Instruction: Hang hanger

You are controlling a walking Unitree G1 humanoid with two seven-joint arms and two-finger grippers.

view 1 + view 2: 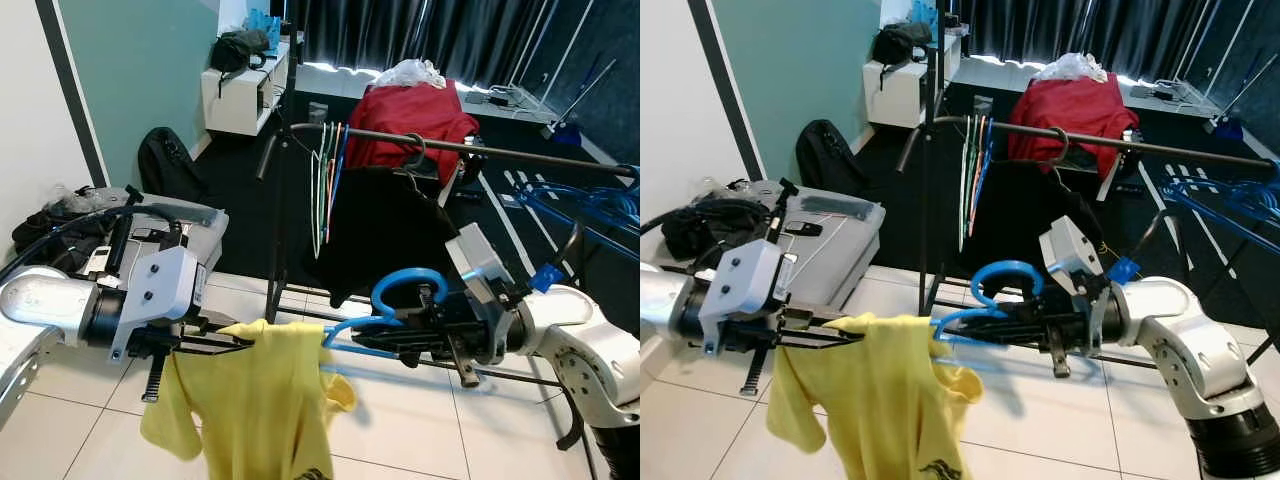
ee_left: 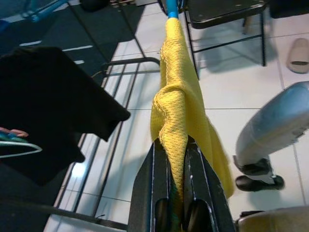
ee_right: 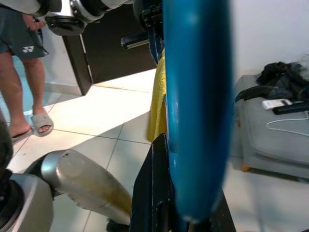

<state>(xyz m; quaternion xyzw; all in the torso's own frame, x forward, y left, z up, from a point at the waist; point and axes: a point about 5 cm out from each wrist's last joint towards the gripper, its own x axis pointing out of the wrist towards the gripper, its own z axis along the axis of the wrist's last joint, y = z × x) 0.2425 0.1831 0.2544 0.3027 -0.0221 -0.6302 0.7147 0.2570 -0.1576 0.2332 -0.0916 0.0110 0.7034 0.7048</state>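
Observation:
A blue hanger (image 1: 400, 300) carries a yellow shirt (image 1: 265, 400) that droops toward the tiled floor. My right gripper (image 1: 385, 340) is shut on the hanger just below its hook. My left gripper (image 1: 240, 342) is shut on the shirt's shoulder, which in the left wrist view is pinched cloth (image 2: 176, 159) between the two black fingers (image 2: 154, 188). In the right wrist view the hanger (image 3: 198, 96) runs along the fingers. Behind stands a dark clothes rail (image 1: 480, 148) with several thin hangers (image 1: 325, 180) and a black garment (image 1: 390, 230).
A grey suitcase (image 1: 825, 235) lies flat on the floor at the left, with a black bag (image 1: 60, 225) beside it. A red cloth (image 1: 410, 125) covers a chair behind the rail. Blue hangers (image 1: 590, 205) sit at the right. A person's legs (image 3: 24, 72) stand close by.

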